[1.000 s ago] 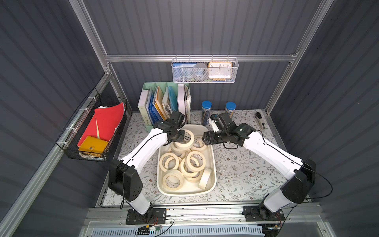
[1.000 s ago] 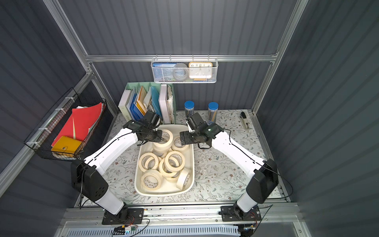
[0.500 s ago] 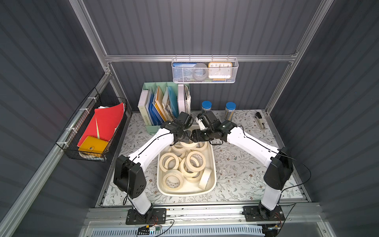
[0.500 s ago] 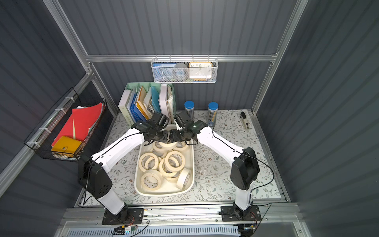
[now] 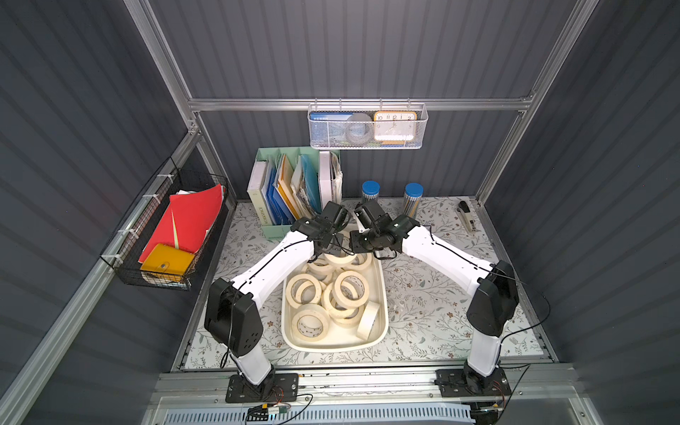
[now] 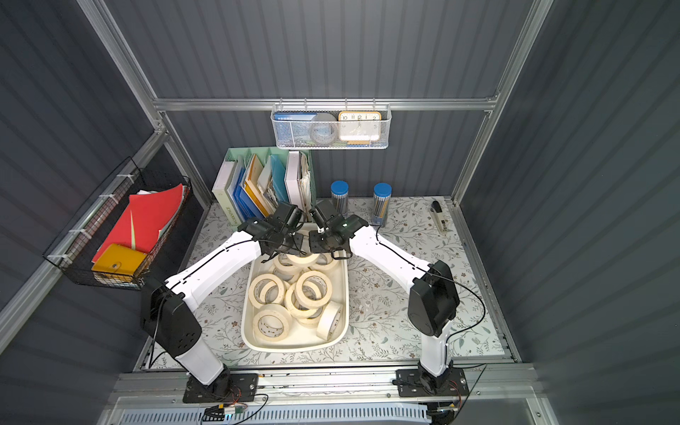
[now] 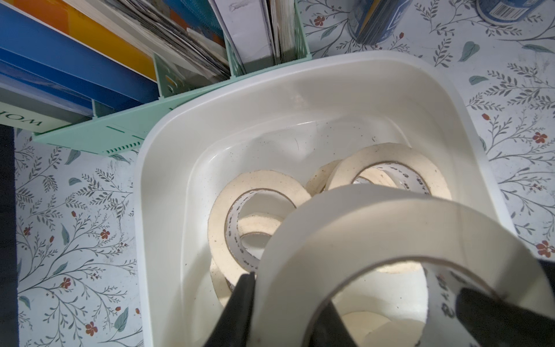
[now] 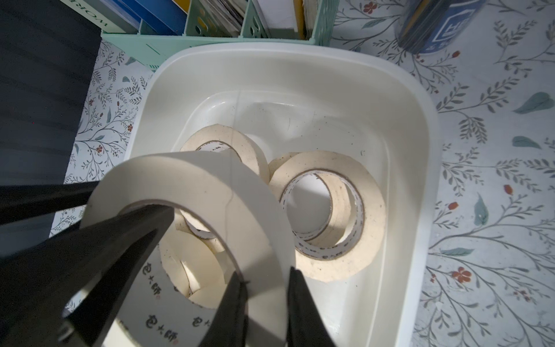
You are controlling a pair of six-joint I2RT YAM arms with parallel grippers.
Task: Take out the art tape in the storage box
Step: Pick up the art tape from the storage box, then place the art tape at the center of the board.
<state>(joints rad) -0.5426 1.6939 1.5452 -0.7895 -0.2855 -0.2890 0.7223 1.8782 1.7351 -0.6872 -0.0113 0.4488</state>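
At the near end of the storage box [image 5: 333, 346], most of the art tape [image 5: 309, 325] lies loose, flat or leaning. Leave that pile alone for now.

Further in, over the far end of the box, both pincers meet on a single held roll [image 8: 210, 204], which hangs above the rolls beneath it. Your right gripper [image 8: 265, 275] is clamped across that roll's wall, one finger inside the ring and one outside. Your left gripper [image 7: 286, 290] straddles the wall on another side, but I cannot tell whether it is pinching or slack.

I judge this to be a pass from arm to arm, so let only one side carry. Spread the left fingers fully and draw them clear of the ring before the right arm moves, or the roll may twist in the grip. Then raise it straight above the rim and set it on the bare table [image 5: 423, 294] to the right.

Beyond the far rim, the file organiser [image 5: 274, 232] stands just beside the box, with the blue-capped tubes [image 5: 369, 191] near. Swing away from both.
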